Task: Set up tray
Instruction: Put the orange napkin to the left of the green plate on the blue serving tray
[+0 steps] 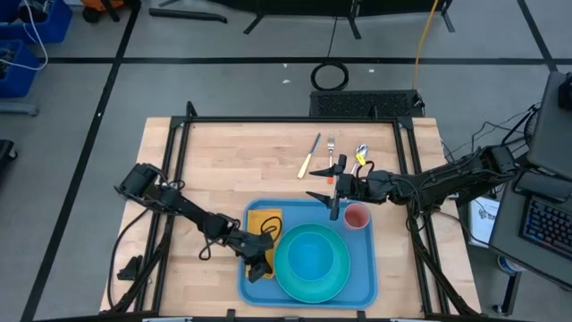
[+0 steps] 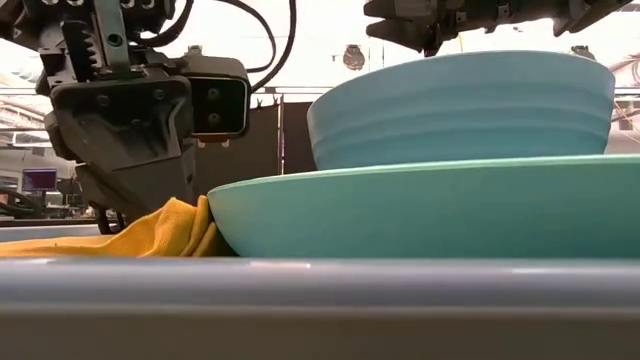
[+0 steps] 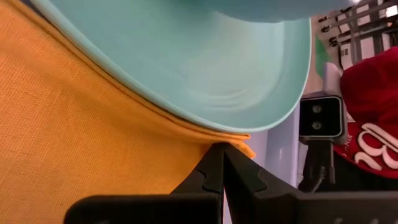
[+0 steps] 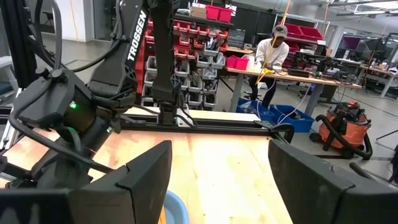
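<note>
Left gripper (image 1: 260, 266) is where we start: its fingers (image 3: 214, 171) are clenched together at the napkin's (image 1: 262, 220) edge, right under the plate's (image 1: 310, 262) rim. From the wrist view we cannot tell whether any cloth is actually caught between the tips or whether they merely press beside it.

Our right gripper (image 1: 334, 190) hangs with its jaws spread wide and nothing in them, above the tray's far edge near the red cup (image 1: 356, 217).

As for the tray (image 1: 365, 268) itself, it sits at the near middle of the table (image 1: 241, 156), between the two arms. We judge the setup to be well along. On the tray we already have the turquoise plate with a bowl (image 2: 460, 105) resting in it, the napkin lying on the left with its edge tucked under the plate, and the cup in the far right corner.

What remains, as we read it, is the cutlery. A knife (image 1: 309, 156) with a pale handle and a fork (image 1: 331, 152) lie side by side on the bare wood beyond the tray, and another small piece (image 1: 361, 154) lies just to their right; that one is a spoon. None of these touches the tray.

We would guess the napkin is being straightened, and that the open right gripper is best placed to fetch the cutlery.
</note>
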